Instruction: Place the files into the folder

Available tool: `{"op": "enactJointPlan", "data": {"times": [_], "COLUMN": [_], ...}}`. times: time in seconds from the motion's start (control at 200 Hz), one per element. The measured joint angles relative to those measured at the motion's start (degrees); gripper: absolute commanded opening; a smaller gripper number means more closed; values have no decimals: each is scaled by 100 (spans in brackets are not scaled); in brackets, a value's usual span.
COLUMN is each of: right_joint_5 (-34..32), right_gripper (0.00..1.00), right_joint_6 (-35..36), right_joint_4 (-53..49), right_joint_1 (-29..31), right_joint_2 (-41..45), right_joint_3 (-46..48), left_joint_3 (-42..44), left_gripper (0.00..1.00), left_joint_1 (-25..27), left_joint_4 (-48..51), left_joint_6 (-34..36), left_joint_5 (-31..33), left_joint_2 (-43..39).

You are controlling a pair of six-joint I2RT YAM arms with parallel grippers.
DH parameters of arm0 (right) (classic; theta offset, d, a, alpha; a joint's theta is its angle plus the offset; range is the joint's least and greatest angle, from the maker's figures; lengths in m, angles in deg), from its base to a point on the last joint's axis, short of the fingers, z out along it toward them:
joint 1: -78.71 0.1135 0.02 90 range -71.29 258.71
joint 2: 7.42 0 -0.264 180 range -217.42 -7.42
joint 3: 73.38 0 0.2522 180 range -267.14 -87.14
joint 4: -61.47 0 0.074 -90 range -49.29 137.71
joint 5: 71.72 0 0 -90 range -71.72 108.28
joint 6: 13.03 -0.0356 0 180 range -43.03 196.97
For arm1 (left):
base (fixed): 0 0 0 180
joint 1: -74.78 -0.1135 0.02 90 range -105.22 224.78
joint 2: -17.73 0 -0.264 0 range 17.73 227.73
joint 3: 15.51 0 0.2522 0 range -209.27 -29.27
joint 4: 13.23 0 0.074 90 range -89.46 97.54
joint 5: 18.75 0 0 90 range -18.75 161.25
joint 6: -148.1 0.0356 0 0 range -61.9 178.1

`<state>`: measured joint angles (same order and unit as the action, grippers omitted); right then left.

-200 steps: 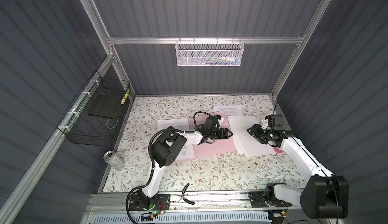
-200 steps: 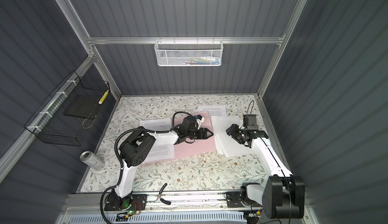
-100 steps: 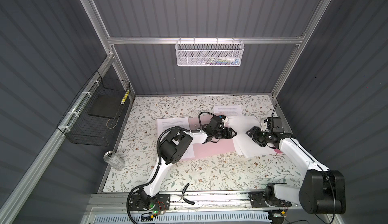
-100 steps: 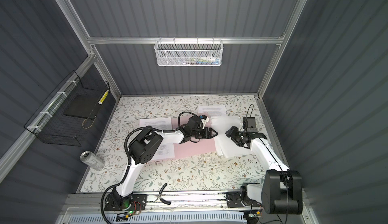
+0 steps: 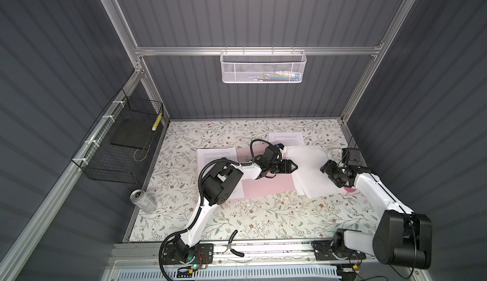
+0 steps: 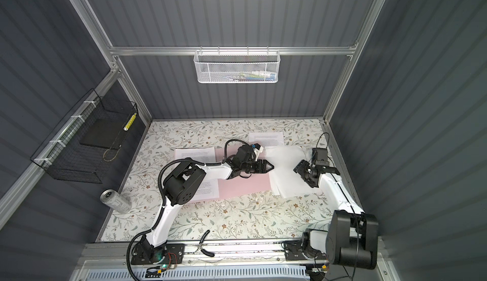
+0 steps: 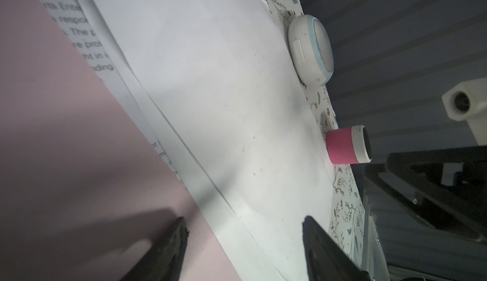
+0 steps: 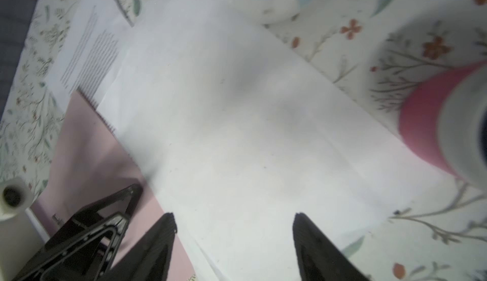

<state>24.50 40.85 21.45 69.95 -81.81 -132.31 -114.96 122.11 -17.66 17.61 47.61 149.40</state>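
Observation:
The pale pink folder (image 5: 266,186) (image 6: 243,186) lies flat mid-table. A stack of blank-side white files (image 5: 308,173) (image 6: 286,178) overlaps its right edge. One printed sheet (image 5: 216,154) lies on the folder's left part, partly under my left arm, and another printed sheet (image 5: 286,138) lies behind. My left gripper (image 5: 293,166) (image 7: 243,221) is open over the folder's right edge, where the stack (image 7: 210,95) meets the pink (image 7: 66,134). My right gripper (image 5: 328,174) (image 8: 233,219) is open over the stack (image 8: 237,121), facing the left one. Neither holds anything.
A round white device (image 5: 334,152) and a pink cylinder (image 5: 350,189) sit by the stack's right side. A drink can (image 5: 143,200) lies front left. A black wire basket (image 5: 118,145) hangs on the left wall, a white mesh basket (image 5: 263,67) on the back wall. Pliers (image 5: 234,245) lie on the front rail.
My left gripper has slid slightly to the right at the edge of the white stack. The right gripper's jaws have opened wider; it has moved down and to the right.

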Motion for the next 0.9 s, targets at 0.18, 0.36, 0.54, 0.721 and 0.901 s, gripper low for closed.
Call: {"op": "enactJointPlan", "data": {"times": [0.18, 0.36, 0.54, 0.721, 0.901], "right_joint_5": [-411, -407, -310, -291, -289], "right_gripper": [83, 84, 84, 84, 84], "right_joint_6": [212, 295, 315, 321, 389], "right_joint_4": [-125, -9, 144, 157, 140], "right_joint_1": [-319, -494, -492, -492, -492], "right_joint_2": [-675, -1300, -1810, -2050, -2337], "right_joint_3": [-560, -855, -1084, -1204, -1379], "left_joint_3": [-79, -146, -212, -238, -352], "left_gripper": [70, 70, 70, 71, 72], "left_joint_1": [-2, -31, -92, -168, -168], "left_joint_4": [125, 262, 413, 479, 693], "left_joint_6": [131, 271, 417, 522, 717], "left_joint_5": [72, 162, 267, 313, 481], "left_joint_2": [13, 13, 13, 13, 13]}}
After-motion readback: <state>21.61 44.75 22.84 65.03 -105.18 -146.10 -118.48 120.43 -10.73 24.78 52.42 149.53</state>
